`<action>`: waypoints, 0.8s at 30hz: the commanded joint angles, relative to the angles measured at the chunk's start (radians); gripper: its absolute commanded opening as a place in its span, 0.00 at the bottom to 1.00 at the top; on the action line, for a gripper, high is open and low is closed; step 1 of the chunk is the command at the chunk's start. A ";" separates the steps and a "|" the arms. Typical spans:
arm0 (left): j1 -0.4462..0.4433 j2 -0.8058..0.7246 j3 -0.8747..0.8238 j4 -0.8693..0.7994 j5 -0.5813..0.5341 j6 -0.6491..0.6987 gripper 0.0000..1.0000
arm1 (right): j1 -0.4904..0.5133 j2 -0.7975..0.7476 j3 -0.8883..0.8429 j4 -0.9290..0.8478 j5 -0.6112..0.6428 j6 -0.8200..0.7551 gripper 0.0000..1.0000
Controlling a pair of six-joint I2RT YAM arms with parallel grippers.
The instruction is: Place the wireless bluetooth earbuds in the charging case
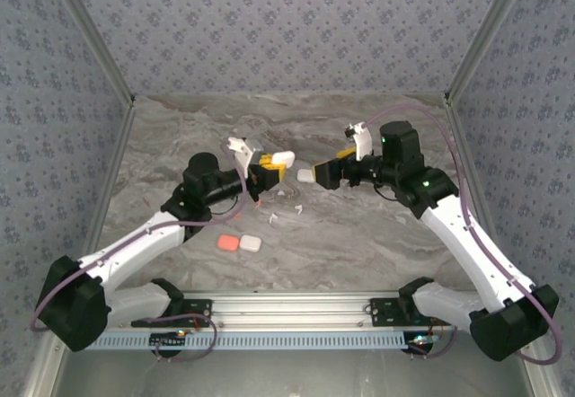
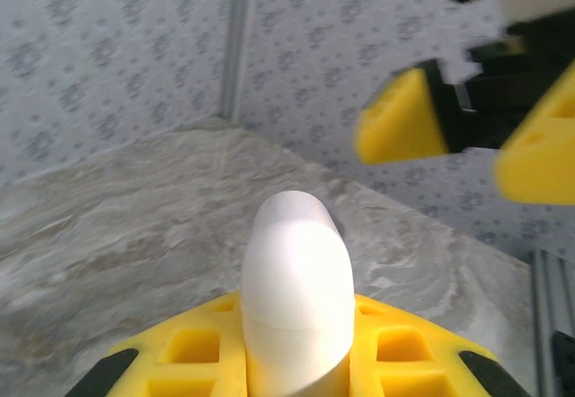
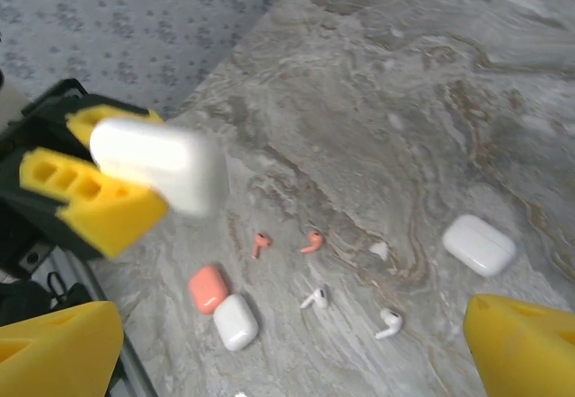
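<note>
The marbled table (image 1: 359, 235) is the widest thing here, and over its middle the two arms meet, pincer facing pincer. The left pincer (image 1: 267, 172) is closed on a white case (image 3: 157, 163) and holds it up in the air. The case sticks out forward from the yellow fingers (image 2: 368, 321), with its long axis pointing toward the right pincer (image 1: 323, 173). Its lid looks closed, as far as I can tell. The right pincer is wide open and holds nothing. It stands near the end of the held case without touching it.

Other cases lie on the table: a second white case (image 3: 479, 244) well apart, and a coral case (image 3: 207, 287) just beside a small white case (image 3: 236, 321). The earbuds are loose on the table, lower than both pincers: two coral earbuds (image 3: 260, 244) side by side, and two white earbuds (image 3: 314, 299) near them. I judge that the free right pincer must go down for them, since the left one is occupied.
</note>
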 commanded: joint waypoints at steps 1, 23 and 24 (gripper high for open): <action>0.058 0.068 0.006 -0.067 -0.022 -0.053 0.00 | -0.048 -0.047 -0.062 0.069 0.068 0.110 1.00; 0.169 0.779 0.349 -0.203 0.110 -0.324 0.00 | -0.150 -0.138 -0.178 0.051 0.078 0.210 1.00; 0.168 0.794 0.361 -0.204 0.116 -0.331 0.00 | -0.150 -0.137 -0.177 0.050 0.076 0.210 1.00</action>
